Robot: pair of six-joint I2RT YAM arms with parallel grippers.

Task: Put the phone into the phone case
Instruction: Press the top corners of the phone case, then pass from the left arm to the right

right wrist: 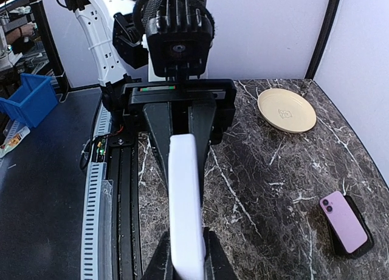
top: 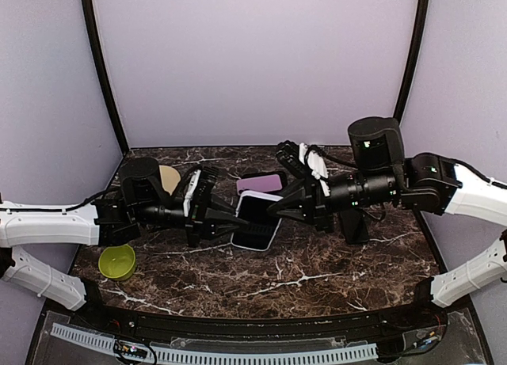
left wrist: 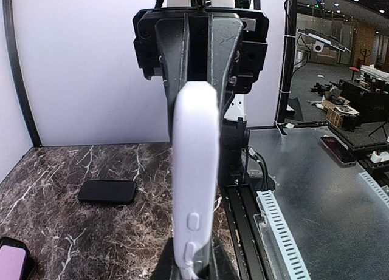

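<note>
White phone case (top: 255, 237), dark-faced, tilted mid-table; pink phone (top: 262, 182) lies flat just behind it.

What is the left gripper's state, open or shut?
Shut: the left gripper clamps one end of the white phone, fingers pressed against both faces in the left wrist view.

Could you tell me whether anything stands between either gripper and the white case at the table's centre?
Nothing visible does. The left gripper and the right gripper are each shut on the white case itself, from opposite sides. The pink phone lies just behind, outside both grips.
</note>
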